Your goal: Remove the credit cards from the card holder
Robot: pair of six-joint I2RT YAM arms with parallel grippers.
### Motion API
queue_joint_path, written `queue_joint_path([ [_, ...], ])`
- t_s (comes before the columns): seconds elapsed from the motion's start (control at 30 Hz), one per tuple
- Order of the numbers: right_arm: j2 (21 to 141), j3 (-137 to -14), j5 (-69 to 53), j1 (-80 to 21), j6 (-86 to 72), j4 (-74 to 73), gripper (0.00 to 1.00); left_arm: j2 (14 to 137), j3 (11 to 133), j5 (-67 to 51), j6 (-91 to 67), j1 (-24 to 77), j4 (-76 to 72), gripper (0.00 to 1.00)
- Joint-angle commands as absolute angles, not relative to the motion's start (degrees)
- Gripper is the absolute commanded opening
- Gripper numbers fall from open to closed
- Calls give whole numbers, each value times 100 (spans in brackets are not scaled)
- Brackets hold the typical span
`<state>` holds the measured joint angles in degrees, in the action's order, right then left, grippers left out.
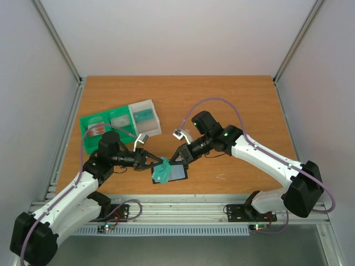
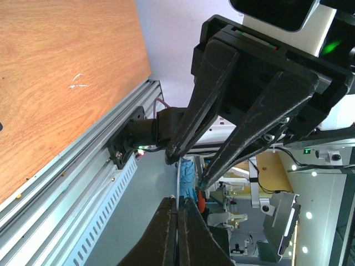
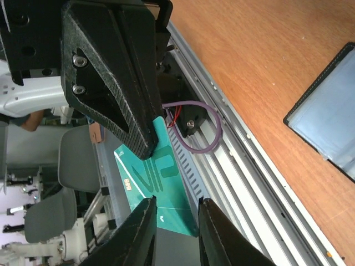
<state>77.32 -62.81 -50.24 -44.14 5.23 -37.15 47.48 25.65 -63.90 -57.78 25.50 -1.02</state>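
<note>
Wooden tabletop (image 1: pixel 238 111) was occupied by 1 open flat black bifold card holder (image 1: pixel 178 174) near the front edge. Above it, 1 teal plastic credit card (image 3: pixel 161 183) was clamped by the left gripper (image 2: pixel 177 209); the right gripper (image 3: pixel 176 213) was spread open around it.

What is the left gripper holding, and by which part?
A teal credit card, pinched at one end by the shut left gripper. The right gripper is open around the card's edge at the same end, not gripping it.

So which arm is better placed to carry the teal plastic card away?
Left, probably: left gripper is shut on the teal plastic card; right gripper is open astride its edge, not gripping.
</note>
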Motion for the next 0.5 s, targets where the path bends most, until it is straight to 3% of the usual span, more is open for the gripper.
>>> queue_joint_path([
  [0.0,7788,-6276,-5273,-4411,467,-3530,21,4650,2685,-6513,-5678,2566,-203,1],
  [0.23,7777,-6255,-5355,-4410,427,-3463,1,4623,2726,-6452,-5686,2566,-174,3],
  [0.37,7655,-6194,-5345,-4410,297,-3283,1,4583,2834,-6256,-5661,2566,-31,21],
  [0.47,7486,-6132,-5216,-4411,158,-3141,1,4421,3067,-5794,-5540,2566,642,49],
])
